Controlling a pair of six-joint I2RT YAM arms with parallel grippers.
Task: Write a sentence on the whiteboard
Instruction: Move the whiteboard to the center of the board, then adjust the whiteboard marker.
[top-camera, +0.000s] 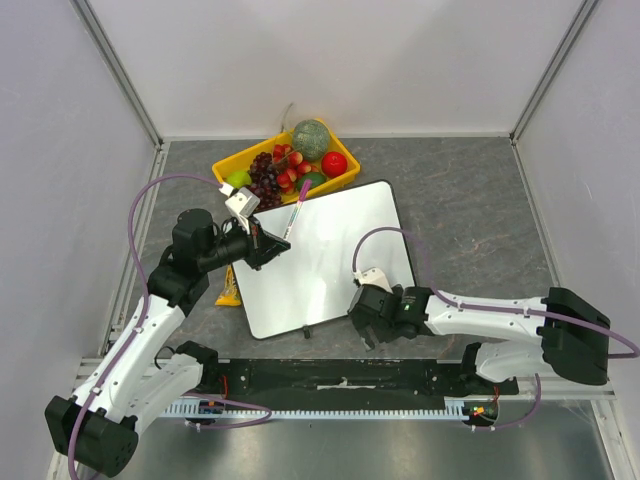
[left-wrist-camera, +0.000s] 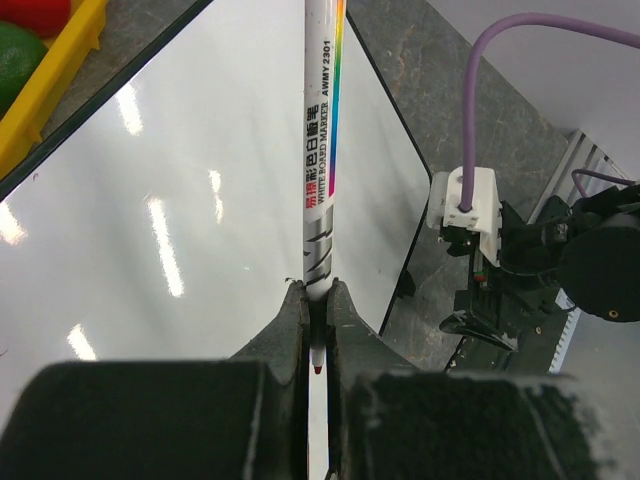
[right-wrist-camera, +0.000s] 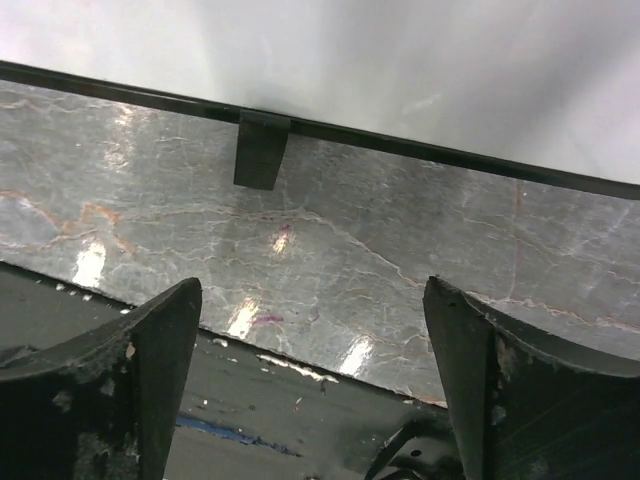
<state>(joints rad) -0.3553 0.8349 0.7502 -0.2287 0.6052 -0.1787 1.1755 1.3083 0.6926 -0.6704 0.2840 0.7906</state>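
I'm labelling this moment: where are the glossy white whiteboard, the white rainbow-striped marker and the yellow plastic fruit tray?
glossy white whiteboard (top-camera: 328, 255): top view, bare middle.
white rainbow-striped marker (left-wrist-camera: 320, 150): left wrist view, printed barrel.
yellow plastic fruit tray (top-camera: 235, 157): top view, left rim.

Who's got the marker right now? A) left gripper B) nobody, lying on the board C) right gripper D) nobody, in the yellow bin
A: the left gripper is shut on the marker over the whiteboard; the right gripper stands open and empty at the board's near edge.
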